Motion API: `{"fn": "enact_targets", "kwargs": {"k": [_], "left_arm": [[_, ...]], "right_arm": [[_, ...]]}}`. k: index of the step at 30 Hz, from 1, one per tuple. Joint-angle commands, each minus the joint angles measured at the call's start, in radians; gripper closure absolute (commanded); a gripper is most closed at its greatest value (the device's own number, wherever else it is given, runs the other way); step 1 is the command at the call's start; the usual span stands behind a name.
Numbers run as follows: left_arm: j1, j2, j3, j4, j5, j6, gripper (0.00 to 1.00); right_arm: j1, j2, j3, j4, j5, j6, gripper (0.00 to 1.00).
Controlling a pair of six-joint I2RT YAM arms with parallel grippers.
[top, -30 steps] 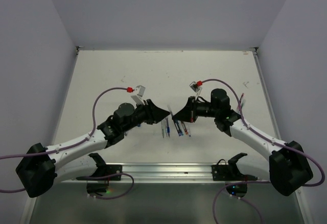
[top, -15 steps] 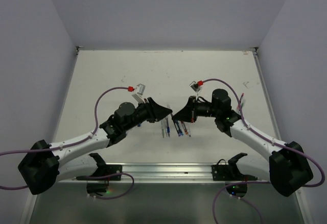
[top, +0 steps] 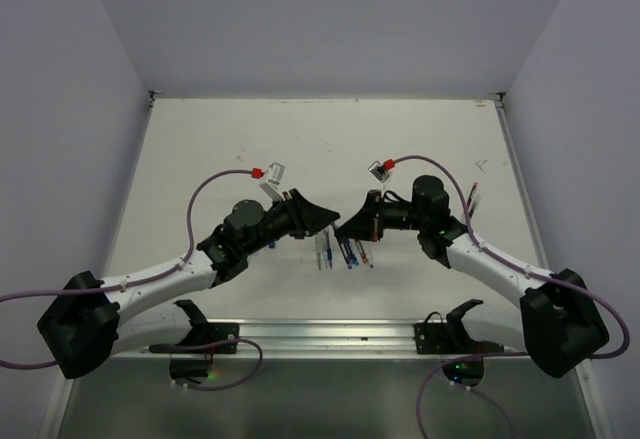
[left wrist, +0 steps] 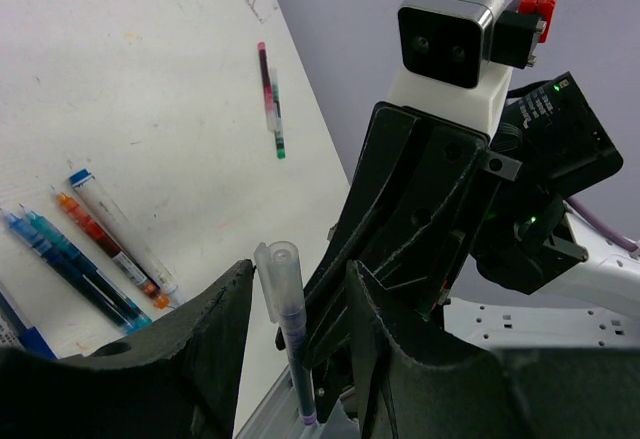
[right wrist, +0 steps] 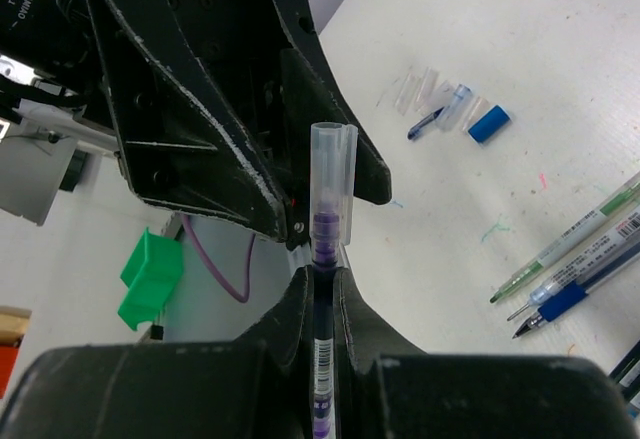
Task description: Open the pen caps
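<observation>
The right fingers [right wrist: 285, 324] are clamped on a purple-ink pen [right wrist: 320, 359], holding it in the air above the tabletop [right wrist: 520, 39]. Its clear pen cap [left wrist: 276, 274] sits in the gap between the left fingers [left wrist: 215, 329], which stand partly open and grip nothing. The pen's long axis runs crosswise to the right fingers, cap end toward the back of the table. The next move probably calls for the left fingers to close squarely on the cap, then pull along that axis.

arms [top: 150, 284] 2 | held pen [right wrist: 320, 344] 1 | its cap [right wrist: 331, 174] 1 | loose blue cap [right wrist: 488, 122] 1

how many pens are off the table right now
1: the purple pen clamped in the right gripper, its clear cap between the left gripper's open fingers. Others lie on the table; some may be hidden.
</observation>
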Motion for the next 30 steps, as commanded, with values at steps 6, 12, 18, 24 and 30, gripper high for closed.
{"fn": "enact_targets", "kwargs": {"k": [6, 12, 18, 24, 30], "left_arm": [[0.011, 0.001, 0.031, 0.06, 0.022, -0.017, 0.57], [0.011, 0.021, 0.022, 0.078, 0.042, -0.026, 0.7], [0.016, 0.036, 0.032, 0.068, 0.053, -0.031, 1.0], [0.017, 0.019, 0.022, 0.045, 0.019, -0.044, 1.0], [0.017, -0.013, 0.014, 0.028, -0.009, -0.046, 1.0]], "right_arm": [[0.004, 0.024, -0.012, 0.117, -0.036, 0.043, 1.0], [0.009, 0.039, -0.01, 0.151, -0.041, 0.07, 1.0], [0.015, 0.046, -0.007, 0.128, -0.033, 0.06, 1.0], [0.032, 0.046, 0.0, 0.082, -0.013, 0.024, 0.67], [0.044, 0.058, 0.0, 0.078, -0.002, 0.023, 0.72]]}}
